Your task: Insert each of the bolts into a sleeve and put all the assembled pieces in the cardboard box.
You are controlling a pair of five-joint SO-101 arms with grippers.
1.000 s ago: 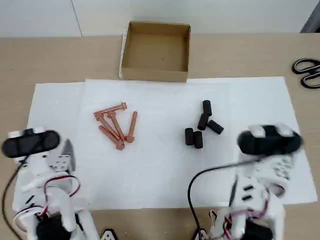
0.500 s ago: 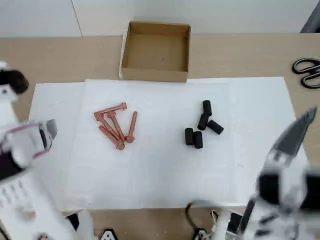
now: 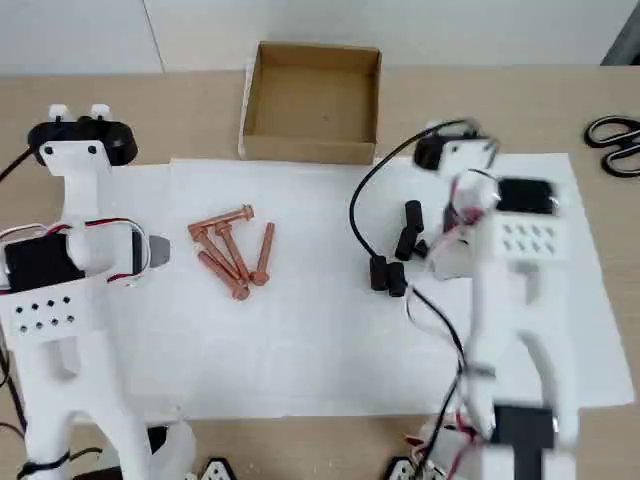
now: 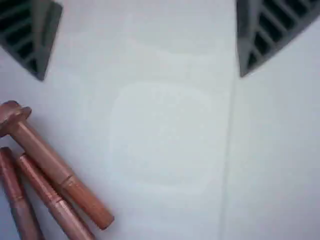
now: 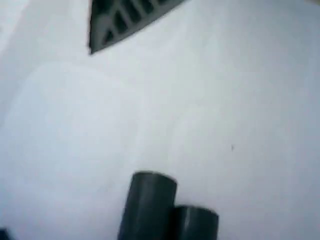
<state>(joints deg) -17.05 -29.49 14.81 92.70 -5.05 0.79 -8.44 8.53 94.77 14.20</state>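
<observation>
Hanging over the white sheet [image 3: 320, 340] just left of the bolts [image 3: 232, 250], your left gripper [image 4: 141, 74] is wide open and empty. Those bolts look like stiff, smooth metal, light but apt to roll, so grip one mid-shank. Most lie slanted near-to-far, fanned together; the farthest runs left-right, head to the right.

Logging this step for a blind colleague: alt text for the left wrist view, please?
The left gripper hangs open, jaws spread wide, over bare white sheet. Three copper bolts lie close together on the sheet, outside the gap between the jaws.
</observation>
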